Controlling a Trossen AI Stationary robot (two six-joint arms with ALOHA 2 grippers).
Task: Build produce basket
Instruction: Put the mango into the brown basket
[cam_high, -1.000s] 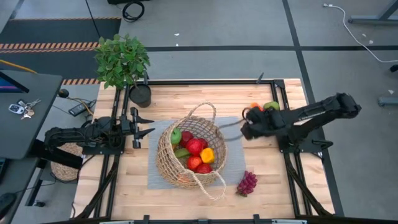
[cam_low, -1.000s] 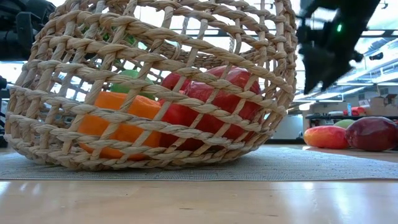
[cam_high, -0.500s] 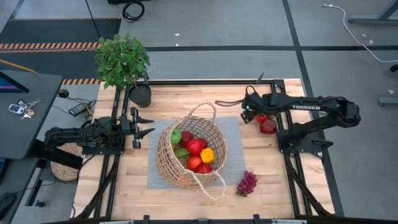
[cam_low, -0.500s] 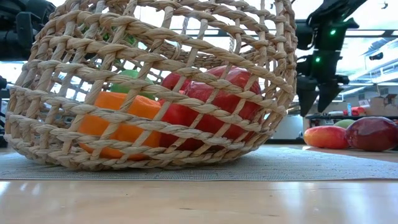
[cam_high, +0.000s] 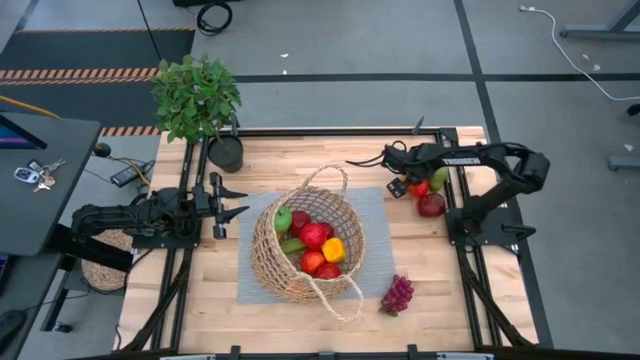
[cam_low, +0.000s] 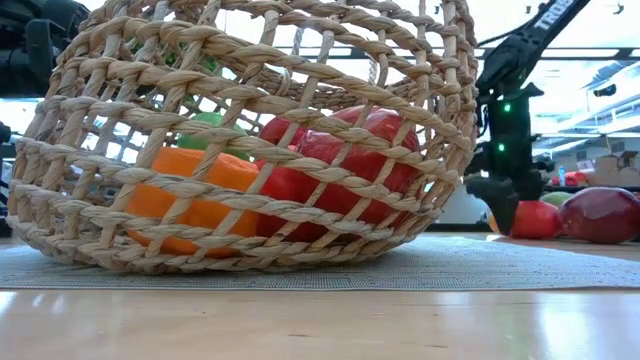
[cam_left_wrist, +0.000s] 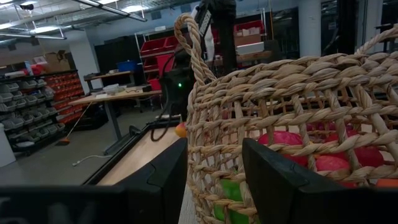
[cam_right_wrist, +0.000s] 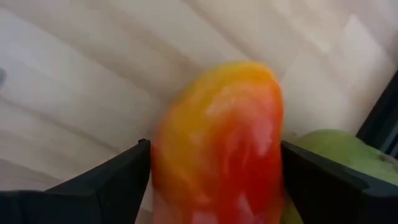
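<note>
The tan wicker basket (cam_high: 305, 245) lies tilted on a grey mat (cam_high: 375, 215) and holds red, orange and green produce. Purple grapes (cam_high: 397, 293) rest on the table near the mat's front right corner. At the far right, a red-orange fruit (cam_right_wrist: 217, 124), a green fruit (cam_right_wrist: 336, 155) and a dark red apple (cam_high: 432, 205) sit on the wood. My right gripper (cam_high: 408, 187) points steeply down, open, one finger on each side of the red-orange fruit. My left gripper (cam_high: 225, 200) waits open at the left, facing the basket (cam_left_wrist: 298, 124). My right gripper comes down from above with its fingers (cam_right_wrist: 112, 180) close at both sides of the red-orange fruit (cam_right_wrist: 186, 143). Whether they touch it I cannot tell. The fruit rests on the table, the green fruit right beside it.
A potted plant (cam_high: 200, 100) in a black pot (cam_high: 226, 153) stands at the far left corner. The black frame rails (cam_high: 450, 135) run close behind the fruits. Bare wood lies between the mat and the right rail.
My right gripper has swung from beside the basket's right side toward the far edge. It has tipped more steeply down and sunk over the fruits at the far right. It now straddles the red-orange fruit.
</note>
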